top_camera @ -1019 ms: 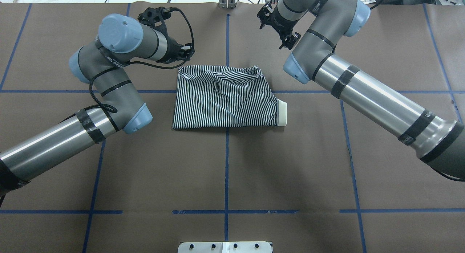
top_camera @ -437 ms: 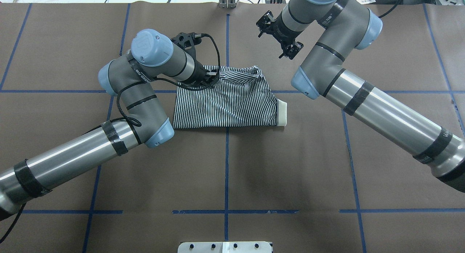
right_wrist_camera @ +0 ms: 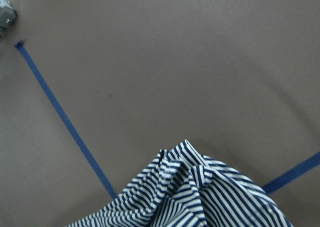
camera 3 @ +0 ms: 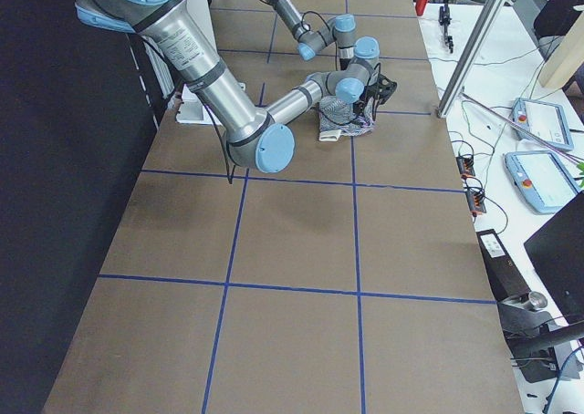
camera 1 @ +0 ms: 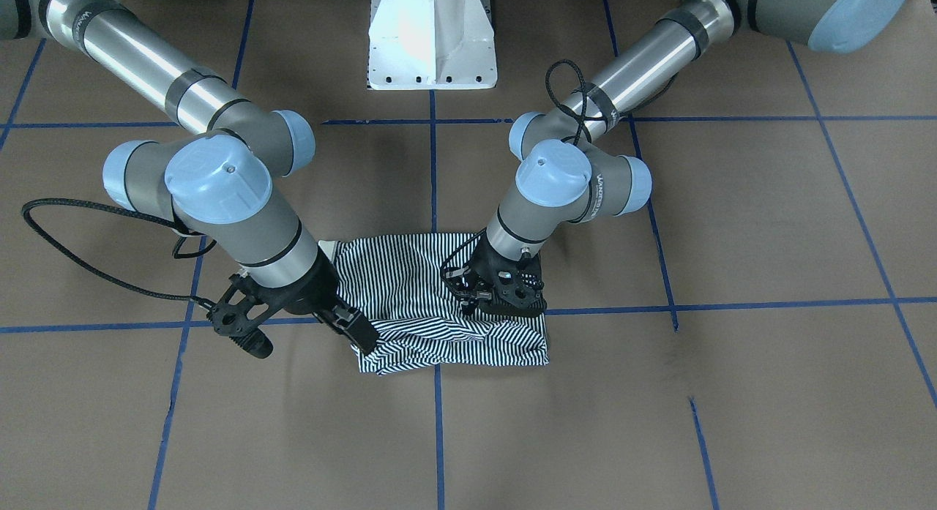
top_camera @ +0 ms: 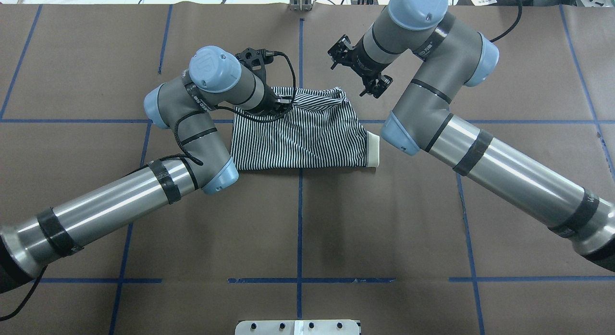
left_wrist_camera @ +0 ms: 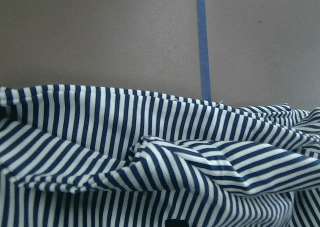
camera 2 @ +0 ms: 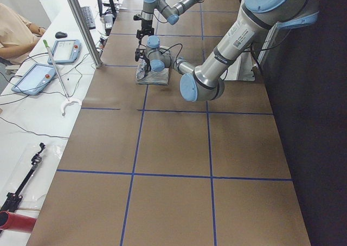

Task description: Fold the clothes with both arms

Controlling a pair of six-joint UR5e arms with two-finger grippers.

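The striped polo shirt (top_camera: 307, 133) lies folded into a rough rectangle at mid-table, with its cream collar (top_camera: 374, 150) sticking out at the right edge. It also shows in the front view (camera 1: 417, 276). My left gripper (camera 1: 489, 299) is down on the shirt's far left part (top_camera: 278, 103) and is closed; its wrist view is filled with rumpled stripes (left_wrist_camera: 150, 152). My right gripper (camera 1: 350, 325) looks open, with one finger (camera 1: 360, 333) at the shirt's far right corner (right_wrist_camera: 190, 197). In the overhead view it (top_camera: 356, 68) hangs just beyond that corner.
The table is covered in brown paper (top_camera: 384, 219) with a grid of blue tape lines (top_camera: 300, 229). The white pedestal base (camera 1: 432, 42) stands at the robot's side. Tablets and cables (camera 2: 40, 75) lie on a side bench beyond the far edge.
The left arm has swung right and brought its gripper from beside the shirt onto its far left part. The right arm has shifted left, bringing its gripper closer to the far right corner.
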